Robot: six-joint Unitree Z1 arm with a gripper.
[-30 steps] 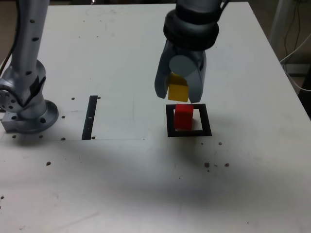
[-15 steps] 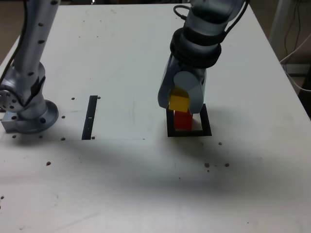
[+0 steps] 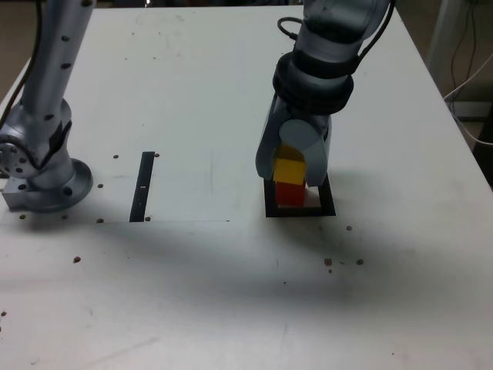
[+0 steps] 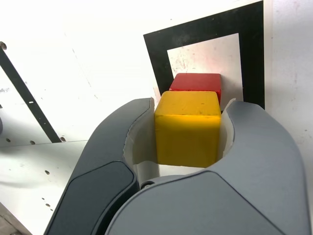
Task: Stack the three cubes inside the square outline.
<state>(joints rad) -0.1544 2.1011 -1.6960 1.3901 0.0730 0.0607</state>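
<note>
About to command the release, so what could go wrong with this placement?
The yellow cube, clamped in the gripper, looks slightly offset from the red cube in the wrist view; released, it may sit overhanging or slip off. The jaws reach down beside the yellow cube, so opening or lifting could nudge it out of place.

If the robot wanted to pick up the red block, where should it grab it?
Probably from above, pinching two opposite flat sides of the red block. It sits upright inside the black square outline, with open table all round. But the gripper holds the yellow block right over it, so that has to move away first.
</note>
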